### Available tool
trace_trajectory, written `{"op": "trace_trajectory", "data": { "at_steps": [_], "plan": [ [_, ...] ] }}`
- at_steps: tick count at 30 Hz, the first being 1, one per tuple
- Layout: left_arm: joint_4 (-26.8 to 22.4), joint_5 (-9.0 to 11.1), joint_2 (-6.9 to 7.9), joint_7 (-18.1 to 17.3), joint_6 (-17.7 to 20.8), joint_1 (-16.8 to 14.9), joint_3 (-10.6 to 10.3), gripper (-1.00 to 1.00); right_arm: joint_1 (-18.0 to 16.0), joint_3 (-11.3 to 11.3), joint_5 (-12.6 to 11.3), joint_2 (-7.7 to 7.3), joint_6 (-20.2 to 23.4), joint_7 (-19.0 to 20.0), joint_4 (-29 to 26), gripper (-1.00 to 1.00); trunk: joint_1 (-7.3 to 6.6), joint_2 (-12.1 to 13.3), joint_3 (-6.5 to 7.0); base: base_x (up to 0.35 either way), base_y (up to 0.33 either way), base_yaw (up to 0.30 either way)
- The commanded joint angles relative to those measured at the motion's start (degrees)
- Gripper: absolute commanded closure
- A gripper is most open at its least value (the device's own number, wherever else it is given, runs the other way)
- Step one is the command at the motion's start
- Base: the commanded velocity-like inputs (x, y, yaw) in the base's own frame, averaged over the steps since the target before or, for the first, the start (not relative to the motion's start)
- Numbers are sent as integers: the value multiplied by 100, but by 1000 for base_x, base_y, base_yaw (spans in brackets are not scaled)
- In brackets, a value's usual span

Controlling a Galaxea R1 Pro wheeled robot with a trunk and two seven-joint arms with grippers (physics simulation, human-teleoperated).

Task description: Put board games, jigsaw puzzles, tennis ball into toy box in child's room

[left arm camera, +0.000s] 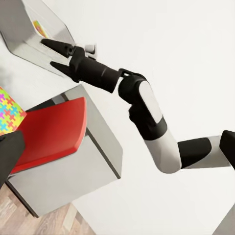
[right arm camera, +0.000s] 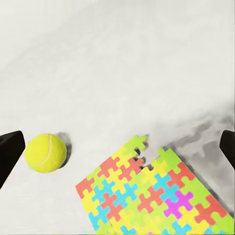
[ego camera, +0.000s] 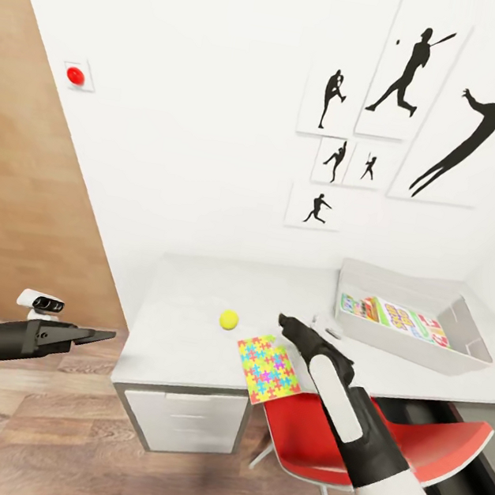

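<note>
A tennis ball (ego camera: 228, 320) lies on the pale table (ego camera: 179, 325), with a jigsaw puzzle (ego camera: 267, 366) just right of it at the table's front edge. My right gripper (ego camera: 288, 320) hovers open just above the puzzle's far corner, holding nothing. Through the right wrist view, the ball (right arm camera: 45, 152) and puzzle (right arm camera: 152, 196) lie below the spread fingers (right arm camera: 10, 152). The grey toy box (ego camera: 469, 335) stands at the table's right with colourful board games (ego camera: 396, 315) lying inside. My left gripper (ego camera: 98, 333) hangs open and empty over the floor, left of the table.
A red chair (ego camera: 312, 442) is tucked under the table below my right arm. White drawers (ego camera: 180, 421) sit under the table's left end. A wooden panel (ego camera: 22, 204) rises on the left. Silhouette posters (ego camera: 411, 74) hang on the white wall behind.
</note>
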Motion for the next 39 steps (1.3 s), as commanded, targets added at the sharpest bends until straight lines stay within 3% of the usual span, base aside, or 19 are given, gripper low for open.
{"op": "trace_trajectory", "data": {
  "at_steps": [1,4,5,8,12,14,20,30,34,39],
  "plan": [
    [-1,-3,2,-21,61,-4,-2,-100,133,-10,-53,-25,11,-43,-213,-100,4,-10,-1,-33,0,0],
    [-1,-3,2,-21,61,-4,-2,-100,863,-73,-95,-88,-21,113,-1105,-100,4,-10,27,-15,0,0],
    [-1,-3,2,-21,61,-4,-2,-100,967,-78,-98,-93,-32,178,-1193,-100,4,-10,36,-6,0,0],
    [-1,-3,2,-21,61,-4,-2,-100,1411,-99,-98,-108,-117,798,-1457,-100,4,-10,64,-14,0,0],
    [-7,4,-3,-21,61,-4,-2,-100,1723,-259,-103,-205,-309,1729,-1539,-100,4,-10,102,-68,0,0],
    [-9,0,-5,-21,61,-4,-5,-100,1772,-389,-111,-292,-324,2024,-1544,-100,4,-10,121,-31,0,0],
    [-10,-3,-21,-21,59,-4,-17,-100,1802,-477,-127,-454,-315,2235,-1548,-100,4,-10,177,-9,0,0],
    [17,16,-52,2,64,-4,-41,-100,1806,-500,-131,-499,-304,2265,-1548,-100,4,-10,271,0,0,0],
    [455,-54,-74,69,61,-4,-48,-100,1806,-524,-138,-524,-297,2275,-1548,-100,4,-10,308,0,0,0],
    [1227,-246,-523,789,57,-11,-112,-100,1806,-576,-144,-563,-257,2426,-1548,-100,4,-10,355,0,0,0]
  ]
}}
